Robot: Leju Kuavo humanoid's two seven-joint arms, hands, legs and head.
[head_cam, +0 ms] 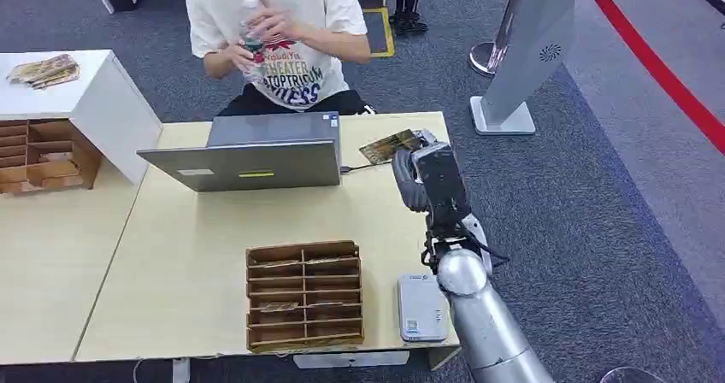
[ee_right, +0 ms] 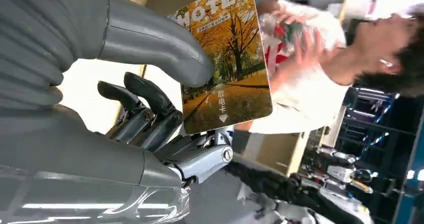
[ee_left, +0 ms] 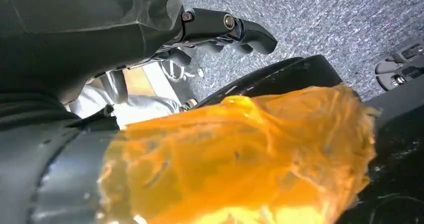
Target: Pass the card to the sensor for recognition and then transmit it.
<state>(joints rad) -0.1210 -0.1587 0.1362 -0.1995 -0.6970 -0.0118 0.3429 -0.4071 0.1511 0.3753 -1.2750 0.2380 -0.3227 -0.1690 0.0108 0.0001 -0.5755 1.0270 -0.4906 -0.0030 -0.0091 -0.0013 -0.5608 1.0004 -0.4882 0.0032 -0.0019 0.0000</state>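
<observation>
Right hand (head_cam: pixel 425 171) raised over far right part of counter (head_cam: pixel 197 255), clamped on card (head_cam: pixel 389 146): thick grey thumb (ee_right: pixel 165 44) pressed on printed face, darker fingers (ee_right: pixel 145 96) curled behind it. Card (ee_right: pixel 227 59) printed with autumn trees and the word HOTEL, held clear of the counter surface, near the far edge, just right of laptop (head_cam: pixel 248 154). In head view, card tilted, sticking out leftward from the hand toward the laptop's right corner. Silver right arm (head_cam: pixel 479 315) rising from lower edge, passing just beside white sensor (head_cam: pixel 421 308), which lies flat near the counter's near right edge. Wooden slotted organizer (head_cam: pixel 303 295) just left of the sensor, dividers in two columns, a few cards in the slots. Laptop open with lid's back toward the robot, cable running off its right side. Person (head_cam: pixel 282 32) in white printed shirt seated beyond the far edge behind the laptop, both hands on a bottle (head_cam: pixel 252 32) at chest height. Second wooden organizer (head_cam: pixel 43 154) on adjoining counter at left, beside white cabinet (head_cam: pixel 77 97) with loose stack of cards (head_cam: pixel 44 70) on top. Grey pedestal kiosk (head_cam: pixel 526 50) on carpet at right. Left hand (ee_left: pixel 220 31) hanging low over grey carpet, dark fingers loosely apart, nothing in them; blurred orange mass (ee_left: pixel 240 159) close to lens, cannot tell what.
</observation>
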